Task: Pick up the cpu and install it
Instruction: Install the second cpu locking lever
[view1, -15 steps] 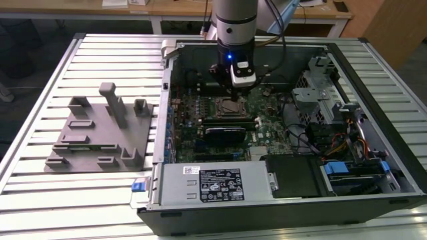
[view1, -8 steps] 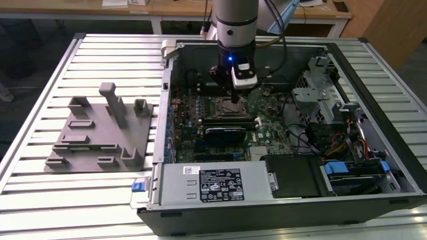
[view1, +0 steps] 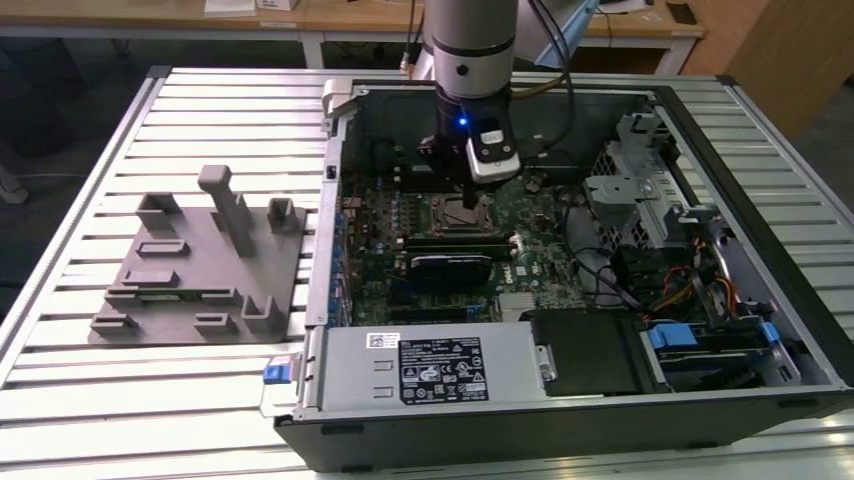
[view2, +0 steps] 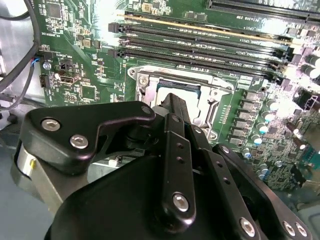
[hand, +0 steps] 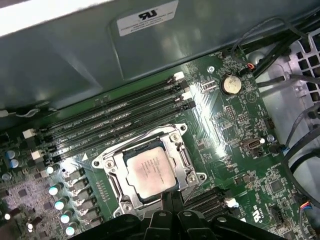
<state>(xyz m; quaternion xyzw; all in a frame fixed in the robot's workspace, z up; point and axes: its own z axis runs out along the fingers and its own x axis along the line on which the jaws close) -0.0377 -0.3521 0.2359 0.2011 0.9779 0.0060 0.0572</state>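
Overhead, we look down on a ridged metal table (view1: 80, 200) that carries an open computer case (view1: 747, 330) and, toward the exterior view's left, a grey plastic fixture (view1: 200, 265) with upright posts and shallow pockets. We see the robot arm (view1: 470, 40) reaching straight down into the case, and its gripper (view1: 470, 185) hangs just above the middle of the green motherboard (view1: 534, 265).

Looking through the first wrist view, we find the cpu (hand: 148, 171), a flat square chip with a silver-grey metal top, lying flat inside the socket (hand: 185, 160), with the socket's metal frame all around it. We see the gripper (hand: 169, 196) at the chip's near edge, its two thin fingers pressed close together with almost no gap, so the hand looks closed and it grips nothing. We cannot tell whether the tips touch the chip or hover just over it.

Beside the socket we see long black memory slots (hand: 115, 117) running in parallel rows, and a round coin battery (hand: 231, 84) sits farther along the board.

Through the second wrist view, we see the black gripper (view2: 172, 102) body large in front, and past it a sliver of the cpu (view2: 179, 90) within the socket frame
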